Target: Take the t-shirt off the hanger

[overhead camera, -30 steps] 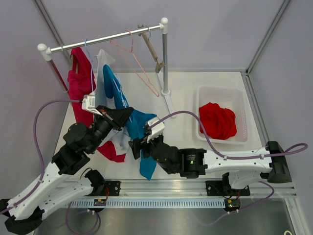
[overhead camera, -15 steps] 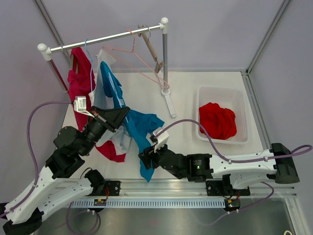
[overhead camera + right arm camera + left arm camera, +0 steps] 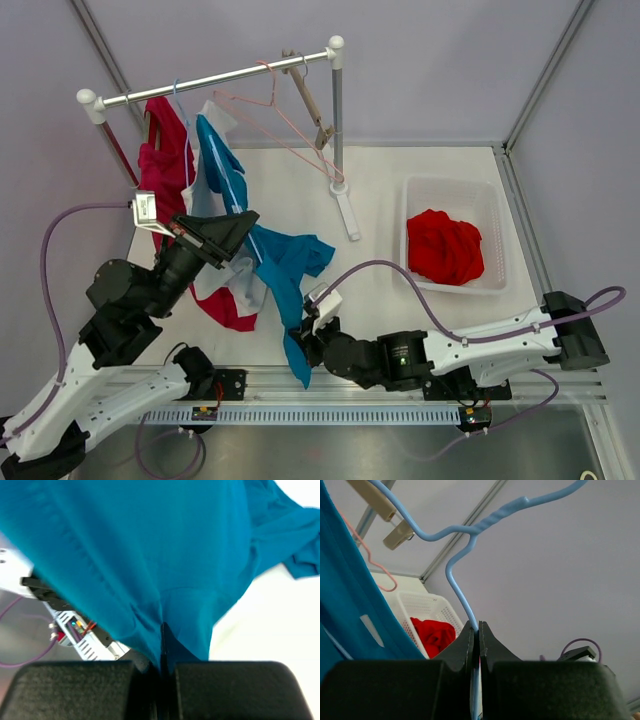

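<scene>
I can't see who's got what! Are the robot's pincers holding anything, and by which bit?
Left pincer grips the blue hanger by its wire below the twisted neck. Right pincer pinches a fold of the blue t-shirt near its lower end.

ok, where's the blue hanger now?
Left wrist view, centre: the blue hanger is pinched in the left fingers, its wire running up beside the teal shirt on the left, basket behind.

Top cam: high, behind the arm bases, looks down on the whole table, rail and basket. Left wrist cam: high, tilted up at the back wall, blue hanger close. Right wrist cam: right up against the teal t-shirt, cloth fills it. Shared: basket in top and left wrist; t-shirt in all three.
</scene>
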Controlling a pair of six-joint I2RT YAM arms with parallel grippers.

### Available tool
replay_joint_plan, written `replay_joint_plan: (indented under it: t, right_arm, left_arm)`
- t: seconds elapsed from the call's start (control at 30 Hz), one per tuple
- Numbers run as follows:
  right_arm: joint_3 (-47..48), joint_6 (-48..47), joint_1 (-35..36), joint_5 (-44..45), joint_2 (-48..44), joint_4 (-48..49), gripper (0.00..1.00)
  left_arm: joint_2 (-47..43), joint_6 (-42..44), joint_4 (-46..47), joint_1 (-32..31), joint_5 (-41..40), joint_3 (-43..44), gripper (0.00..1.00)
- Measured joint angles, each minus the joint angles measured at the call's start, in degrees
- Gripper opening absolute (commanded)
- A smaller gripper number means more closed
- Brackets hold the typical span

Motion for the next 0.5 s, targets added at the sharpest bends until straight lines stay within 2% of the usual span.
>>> replay_joint_plan:
  t: [0.23,0.5]
  right_arm:
    - [-2.05,5.05,2.01,5.92,2.51,-0.09,0.00]
    - [-2.91,6.91,2.40,10.93,2.43,-1.51,0.00]
  left_arm:
    - [2.56,-0.07,-0.02,0.00,3.23,5.44,0.00]
    - [0.83,-1.03,-0.39,0.00,4.87,8.11,0.00]
